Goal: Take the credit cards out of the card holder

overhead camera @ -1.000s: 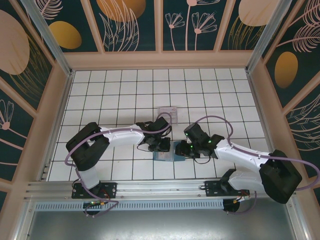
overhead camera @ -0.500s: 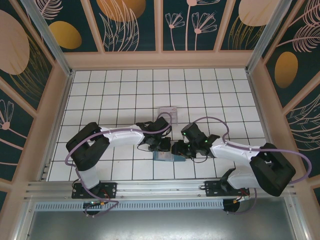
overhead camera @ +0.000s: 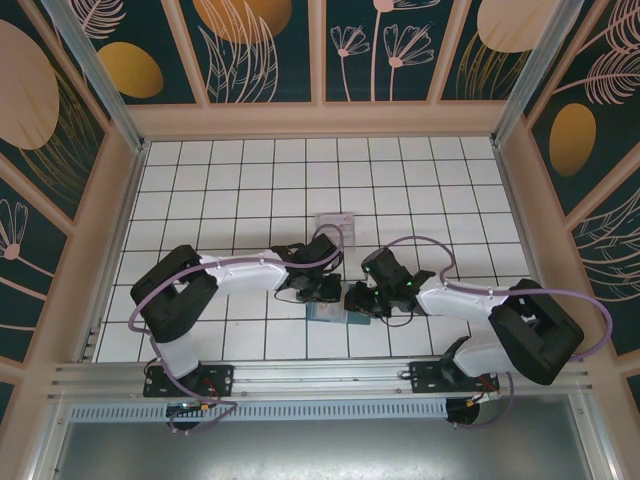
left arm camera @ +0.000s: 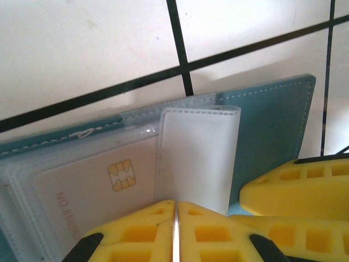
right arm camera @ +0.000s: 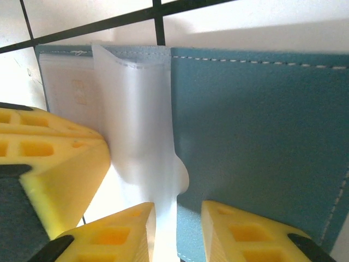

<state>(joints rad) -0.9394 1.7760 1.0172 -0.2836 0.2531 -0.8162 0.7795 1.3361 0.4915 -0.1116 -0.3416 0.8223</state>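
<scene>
Tiles [overhead camera: 250, 180] in white are covered, at the lower centre of the overhead frame, by the opened blue card holder [overhead camera: 328, 313], flanked by both arms. A chip card [left arm camera: 103, 191] is seen at lower left of the left wrist frame, beside a clear sleeve [left arm camera: 199, 153]. The left gripper [left arm camera: 175, 218] is pressed shut at that sleeve's lower edge; whether anything is pinched cannot be told. The right gripper [right arm camera: 177, 215] is slightly parted, with the sleeve's flap lying between its fingers.

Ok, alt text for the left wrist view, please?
The left gripper, yellow fingers closed together, meets the lower edge of a translucent white sleeve of the open slate-blue card holder on a white tiled table. A pale chip card sits in a clear pocket at left; the right gripper reaches in from the right.
</scene>
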